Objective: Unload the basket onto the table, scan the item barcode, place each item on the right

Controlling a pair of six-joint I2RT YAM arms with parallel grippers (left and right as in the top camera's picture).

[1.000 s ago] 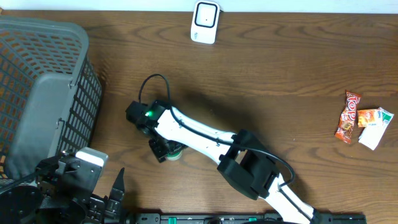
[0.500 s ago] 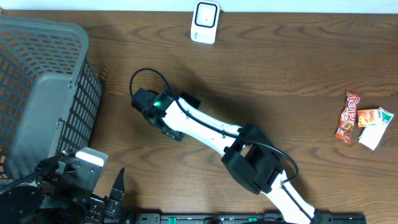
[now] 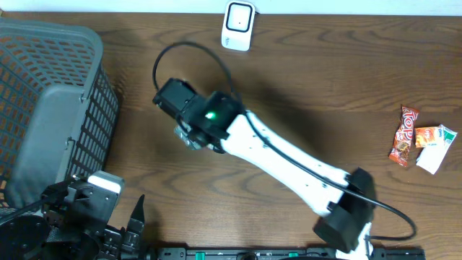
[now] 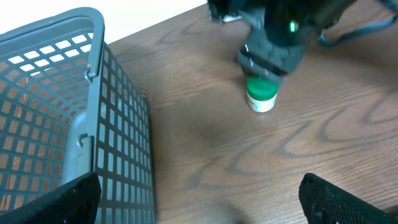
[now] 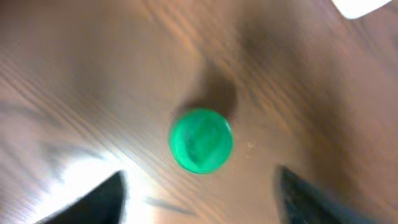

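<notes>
1. Right gripper (image 5: 200,177) open over the green-capped bottle (image 5: 201,140), upright on the table (image 5: 323,106) at frame centre; left gripper (image 4: 199,182) open, empty.
2. Risk: an off-centre close could topple the bottle; its barcode side is unseen.

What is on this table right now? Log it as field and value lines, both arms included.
item: green-capped bottle, upright on the table
right gripper: open, above the bottle, fingers on either side of the cap, not touching
left gripper: open, empty, near the basket
scanner: white unit at the far table edge
other: snack packets on the robot's right
</notes>
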